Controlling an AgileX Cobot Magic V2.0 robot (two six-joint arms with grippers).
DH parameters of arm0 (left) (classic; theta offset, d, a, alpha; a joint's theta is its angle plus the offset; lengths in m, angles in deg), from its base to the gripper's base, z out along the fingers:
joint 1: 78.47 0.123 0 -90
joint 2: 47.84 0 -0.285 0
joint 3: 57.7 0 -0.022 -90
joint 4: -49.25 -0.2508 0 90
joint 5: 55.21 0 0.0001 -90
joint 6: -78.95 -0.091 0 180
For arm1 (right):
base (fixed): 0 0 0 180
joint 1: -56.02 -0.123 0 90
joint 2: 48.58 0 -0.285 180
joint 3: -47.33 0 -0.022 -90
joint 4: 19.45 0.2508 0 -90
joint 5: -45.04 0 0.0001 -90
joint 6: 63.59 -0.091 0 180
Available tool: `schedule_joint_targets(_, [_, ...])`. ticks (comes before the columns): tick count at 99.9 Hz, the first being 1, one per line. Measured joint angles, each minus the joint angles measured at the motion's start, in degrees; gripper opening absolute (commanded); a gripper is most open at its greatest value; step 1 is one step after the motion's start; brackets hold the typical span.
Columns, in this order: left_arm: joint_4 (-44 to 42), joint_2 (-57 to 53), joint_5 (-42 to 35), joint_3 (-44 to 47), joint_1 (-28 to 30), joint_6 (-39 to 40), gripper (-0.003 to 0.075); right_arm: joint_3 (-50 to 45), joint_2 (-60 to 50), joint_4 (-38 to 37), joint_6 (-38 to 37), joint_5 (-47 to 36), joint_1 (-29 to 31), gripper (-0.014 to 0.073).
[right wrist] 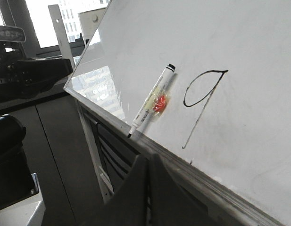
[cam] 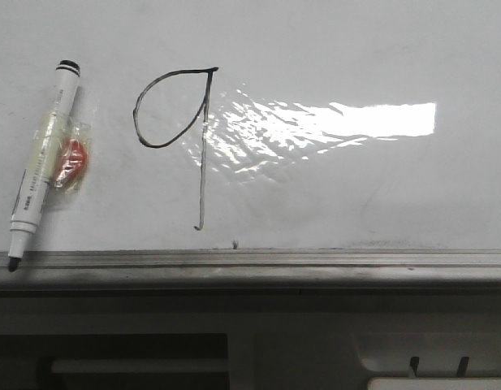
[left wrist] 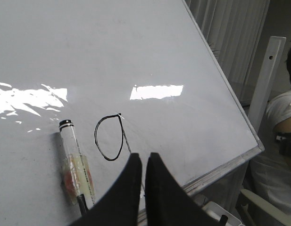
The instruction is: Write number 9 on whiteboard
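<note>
The number 9 [cam: 203, 154] is drawn in thin black marker on the whiteboard [cam: 356, 49], left of centre, with a teardrop loop and a long stem ending in a small hook. A white marker with black ends and a red-and-clear taped lump [cam: 43, 162] leans on the board left of the 9, its tip on the grey tray edge [cam: 315, 260]. My left gripper [left wrist: 144, 155] is shut and empty, off the board just below the 9 [left wrist: 122, 136], right of the marker [left wrist: 77, 165]. My right gripper [right wrist: 150, 156] is shut and empty, below the tray [right wrist: 192, 172], away from the 9 [right wrist: 202, 113] and marker [right wrist: 152, 101].
A bright glare patch [cam: 356, 122] lies right of the 9. A dark cabinet front [cam: 153, 357] sits under the tray. A person in white [left wrist: 282, 122] and a white post [left wrist: 265, 80] are beyond the board's right edge. Dark equipment [right wrist: 27, 75] stands past its left end.
</note>
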Motion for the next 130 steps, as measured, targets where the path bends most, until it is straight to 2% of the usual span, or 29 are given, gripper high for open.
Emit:
schedule_joint_targets(59, [0.3, -0.1, 0.2, 1.4, 0.0, 0.0, -0.0020, 0.0, -0.7, 0.0, -0.5, 1.7, 0.0, -0.0069])
schedule_joint_targets(64, [-0.9, -0.1, -0.8, 2.4, 0.0, 0.0, -0.0020, 0.0, -0.7, 0.0, -0.5, 1.7, 0.0, -0.0069])
schedule_joint_targets(72, [-7.9, -0.1, -2.5, 3.1, 1.3, 0.0, -0.0020, 0.0, -0.7, 0.0, -0.5, 1.7, 0.0, -0.0069])
schedule_joint_targets(86, [-15.6, -0.2, -2.7, 3.1, 8.3, 0.1, -0.0020, 0.0, -0.7, 0.0, -0.5, 1.7, 0.0, -0.0069])
schedule_joint_targets(107, [-20.2, -3.3, 0.7, 3.1, 24.3, 4.9, -0.0020, 0.0, -0.7, 0.0, -0.5, 1.7, 0.0, -0.0069])
schedule_joint_targets(117, [-23.2, -3.3, 1.8, 3.1, 32.6, 11.8, -0.0020, 0.0, -0.7, 0.0, -0.5, 1.8, 0.0, -0.0069])
schedule_joint_targets(130, [-26.5, -3.3, 6.1, 3.1, 39.9, 19.8, -0.0020, 0.0, -0.7, 0.0, -0.5, 1.8, 0.0, -0.0069])
